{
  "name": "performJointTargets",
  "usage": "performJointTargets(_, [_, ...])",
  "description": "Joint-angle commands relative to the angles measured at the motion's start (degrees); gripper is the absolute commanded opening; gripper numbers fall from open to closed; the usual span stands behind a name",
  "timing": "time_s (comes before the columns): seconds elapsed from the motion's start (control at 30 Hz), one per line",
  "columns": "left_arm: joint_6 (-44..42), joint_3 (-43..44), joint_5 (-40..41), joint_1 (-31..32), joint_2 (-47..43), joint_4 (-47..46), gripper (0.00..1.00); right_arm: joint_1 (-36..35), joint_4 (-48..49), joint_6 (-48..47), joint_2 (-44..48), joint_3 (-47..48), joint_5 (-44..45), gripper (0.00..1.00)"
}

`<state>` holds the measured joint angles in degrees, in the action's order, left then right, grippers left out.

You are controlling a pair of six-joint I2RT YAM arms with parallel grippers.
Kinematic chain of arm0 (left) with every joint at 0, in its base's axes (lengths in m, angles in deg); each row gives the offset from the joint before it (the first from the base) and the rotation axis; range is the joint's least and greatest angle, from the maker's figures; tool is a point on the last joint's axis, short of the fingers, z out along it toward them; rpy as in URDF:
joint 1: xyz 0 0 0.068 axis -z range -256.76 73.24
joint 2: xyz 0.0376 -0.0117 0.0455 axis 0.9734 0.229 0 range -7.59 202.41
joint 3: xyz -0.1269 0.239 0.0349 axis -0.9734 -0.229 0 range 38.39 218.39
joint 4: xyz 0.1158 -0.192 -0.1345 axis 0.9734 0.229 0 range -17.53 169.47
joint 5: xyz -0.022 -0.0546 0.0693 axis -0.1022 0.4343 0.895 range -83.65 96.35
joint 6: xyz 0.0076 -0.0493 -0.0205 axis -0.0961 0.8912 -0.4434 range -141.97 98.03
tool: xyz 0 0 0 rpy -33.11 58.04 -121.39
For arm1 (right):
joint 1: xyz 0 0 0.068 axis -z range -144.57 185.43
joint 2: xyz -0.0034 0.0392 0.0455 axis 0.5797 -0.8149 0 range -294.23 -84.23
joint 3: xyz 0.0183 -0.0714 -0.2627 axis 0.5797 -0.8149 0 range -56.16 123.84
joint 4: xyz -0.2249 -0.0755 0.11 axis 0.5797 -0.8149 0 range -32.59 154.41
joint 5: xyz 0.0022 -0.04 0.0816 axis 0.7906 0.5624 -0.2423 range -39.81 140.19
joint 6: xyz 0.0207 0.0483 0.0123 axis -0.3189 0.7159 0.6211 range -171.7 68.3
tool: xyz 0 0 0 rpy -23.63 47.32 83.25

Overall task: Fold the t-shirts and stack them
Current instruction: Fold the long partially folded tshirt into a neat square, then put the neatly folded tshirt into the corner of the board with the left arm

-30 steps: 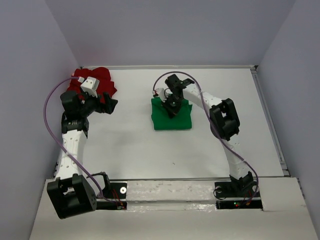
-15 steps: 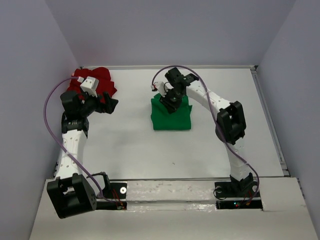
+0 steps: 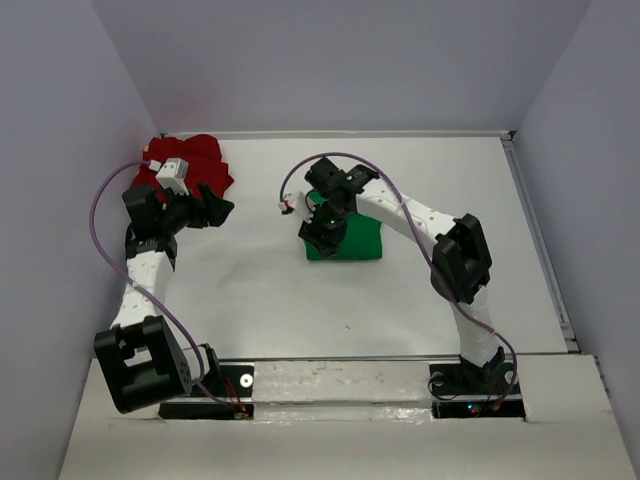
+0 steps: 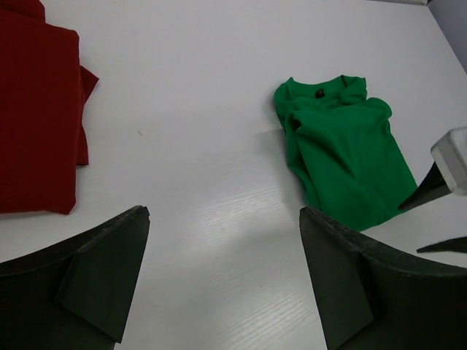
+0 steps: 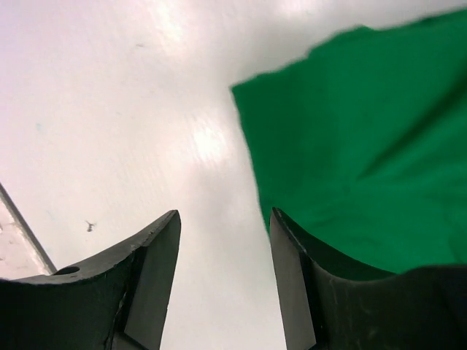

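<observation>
**Green cloth below the fingertips, red already folded**

Green cloth fills one side of the gap between the right fingers (image 5: 149, 284), which stand apart and hold nothing. One finger sits over the rim of the green t-shirt (image 5: 365, 146), the other over bare white surface (image 5: 109, 109) just beside it. From where I stand they hover well above the shirt's left edge. The shirt lies folded into a rough block, a little rumpled at the collar end.

The worry is that edge. If the fingers come down and close here, I'd guess they either pinch only the top layer and peel the fold open, or nip the surface and catch nothing. A sideways pull could also drag the whole block askew.

The right arm (image 3: 460, 255) reaches out from its base, elbow raised to the right of the green t-shirt, forearm arching across it with the wrist tipped down.

Well to the left of the green t-shirt, the left fingers (image 4: 109, 270) are spread wide and empty, aimed back towards it. The red t-shirt (image 4: 36, 109) lies beside them in a flat folded block, with a little cloth sticking out. The left arm (image 3: 145, 280) stands upright with its wrist bent over.
</observation>
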<state>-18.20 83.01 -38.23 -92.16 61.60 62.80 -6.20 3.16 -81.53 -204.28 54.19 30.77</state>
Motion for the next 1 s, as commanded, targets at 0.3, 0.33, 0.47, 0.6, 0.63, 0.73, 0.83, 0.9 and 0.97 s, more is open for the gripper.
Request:
performJointTargets(0.3, [3.17, 2.13, 0.37, -0.16, 4.19, -1.14, 0.93, -9.61, 5.0, -0.67, -4.4, 2.95, 12.98, 0.57])
performJointTargets(0.33, [3.09, 2.75, 0.28, -0.16, 4.98, -0.62, 0.93, -9.61, 5.44, -0.76, -4.66, 3.03, 13.87, 0.57])
performJointTargets(0.47, [2.56, 6.26, -1.39, -0.16, 9.29, 2.19, 0.89, -10.14, 10.08, -1.02, -5.28, 2.25, 18.62, 0.59])
performJointTargets(0.6, [2.29, 9.25, -2.97, -0.25, 12.63, 3.6, 0.85, -10.67, 13.44, -1.2, -6.59, 1.97, 23.46, 0.59])
performJointTargets(0.63, [2.29, 9.95, -3.32, -0.25, 13.51, 3.78, 0.85, -10.67, 13.09, -1.11, -7.12, 2.5, 23.38, 0.59])
performJointTargets(0.73, [2.56, 11.01, -4.46, -0.25, 15.0, 4.4, 0.83, -11.2, 12.65, -1.02, -8.44, 3.82, 22.67, 0.59])
performJointTargets(0.83, [2.38, 11.71, -5.17, -0.33, 15.71, 5.1, 0.82, -11.81, 11.77, -0.94, -10.37, 4.26, 21.97, 0.59])
performJointTargets(0.9, [2.12, 11.89, -4.99, -0.42, 15.71, 5.36, 0.82, -11.81, 11.6, -0.68, -10.73, 4.09, 21.27, 0.59])
performJointTargets(0.97, [1.68, 12.07, -5.08, -0.77, 15.89, 5.8, 0.82, -12.34, 11.6, -0.5, -11.08, 3.56, 21.09, 0.59])
